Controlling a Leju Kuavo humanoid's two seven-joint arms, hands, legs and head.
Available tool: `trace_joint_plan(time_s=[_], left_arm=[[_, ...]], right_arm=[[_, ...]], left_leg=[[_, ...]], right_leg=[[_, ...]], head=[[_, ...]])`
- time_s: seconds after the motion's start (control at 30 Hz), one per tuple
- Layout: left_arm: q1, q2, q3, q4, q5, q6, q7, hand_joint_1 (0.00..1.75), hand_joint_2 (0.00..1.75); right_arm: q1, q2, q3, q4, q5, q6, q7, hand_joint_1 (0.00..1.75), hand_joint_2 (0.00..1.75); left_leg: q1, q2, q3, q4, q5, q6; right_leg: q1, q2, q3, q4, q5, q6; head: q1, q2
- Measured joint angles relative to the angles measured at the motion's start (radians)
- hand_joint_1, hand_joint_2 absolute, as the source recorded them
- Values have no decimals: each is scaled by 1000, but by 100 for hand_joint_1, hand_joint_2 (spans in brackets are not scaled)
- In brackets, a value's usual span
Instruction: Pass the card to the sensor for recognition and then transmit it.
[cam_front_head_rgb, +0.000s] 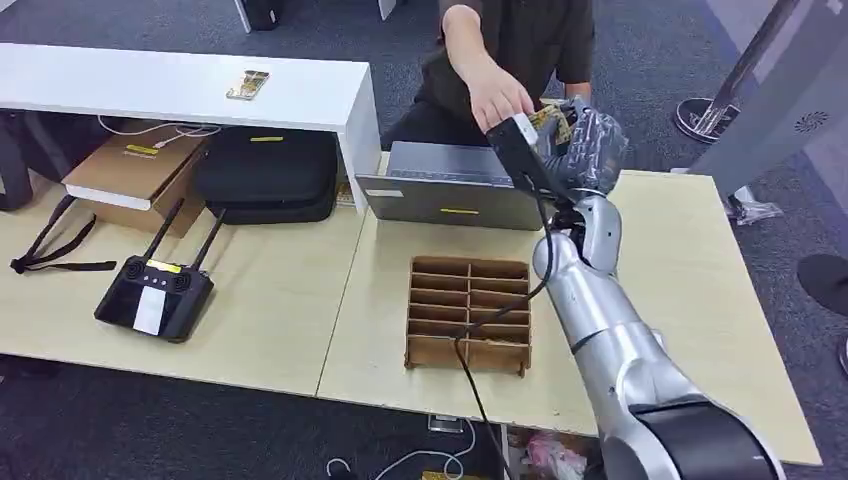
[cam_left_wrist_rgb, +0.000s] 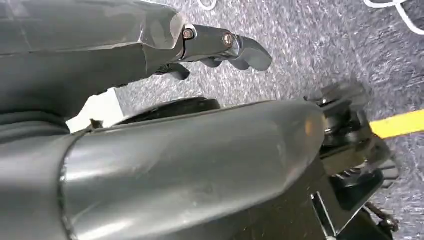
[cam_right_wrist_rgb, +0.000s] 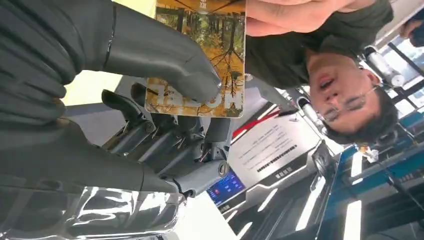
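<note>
Two hands on the card (cam_right_wrist_rgb: 202, 55): right hand (cam_front_head_rgb: 590, 140) pinches it w/ thumb (cam_right_wrist_rgb: 165, 55) above the laptop (cam_front_head_rgb: 450, 185), person's hand (cam_front_head_rgb: 500, 95) grips its other end. Left hand (cam_left_wrist_rgb: 220, 45) hangs, holding nothing, fingers loosely curled.

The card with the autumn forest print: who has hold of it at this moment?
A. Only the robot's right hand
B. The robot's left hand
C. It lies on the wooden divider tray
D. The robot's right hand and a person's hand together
D: in the right wrist view the right hand presses its thumb on the autumn-forest printed card while the person's hand grips its far end.
</note>
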Motion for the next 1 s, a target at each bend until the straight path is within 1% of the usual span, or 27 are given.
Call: trace_joint_plan(time_s=[0.23, 0.27, 0.3, 0.33, 0.63, 1.0], left_arm=[[5, -8, -19, 0, 30, 15, -8, 0, 0], [5, -8, -23, 0, 32, 16, -8, 0, 0], [6, -8, -26, 0, 34, 16, -8, 0, 0], [6, -8, -29, 0, 35, 17, -8, 0, 0], [10, -8, -46, 0, 40, 30, -9, 0, 0], [15, -8, -92, 0, 50, 42, -8, 0, 0]], right_arm=[[-1, 0, 0, 21, 29, -8, 9, 175, 175], [-1, 0, 0, 22, 30, -7, 9, 164, 175], [-2, 0, 0, 23, 29, -6, 10, 16, 175], [-2, 0, 0, 24, 29, -5, 11, 0, 175], [-1, 0, 0, 26, 21, -8, 12, 0, 175], [13, -2, -11, 10, 31, -8, 17, 0, 175]], left_leg=[[0, 0, 0, 0, 0, 0], [0, 0, 0, 0, 0, 0], [0, 0, 0, 0, 0, 0], [0, 0, 0, 0, 0, 0], [0, 0, 0, 0, 0, 0], [0, 0, 0, 0, 0, 0]], right_leg=[[0, 0, 0, 0, 0, 0], [0, 0, 0, 0, 0, 0], [0, 0, 0, 0, 0, 0], [0, 0, 0, 0, 0, 0], [0, 0, 0, 0, 0, 0], [0, 0, 0, 0, 0, 0]], head=[[0, 0], [0, 0], [0, 0], [0, 0], [0, 0], [0, 0]])
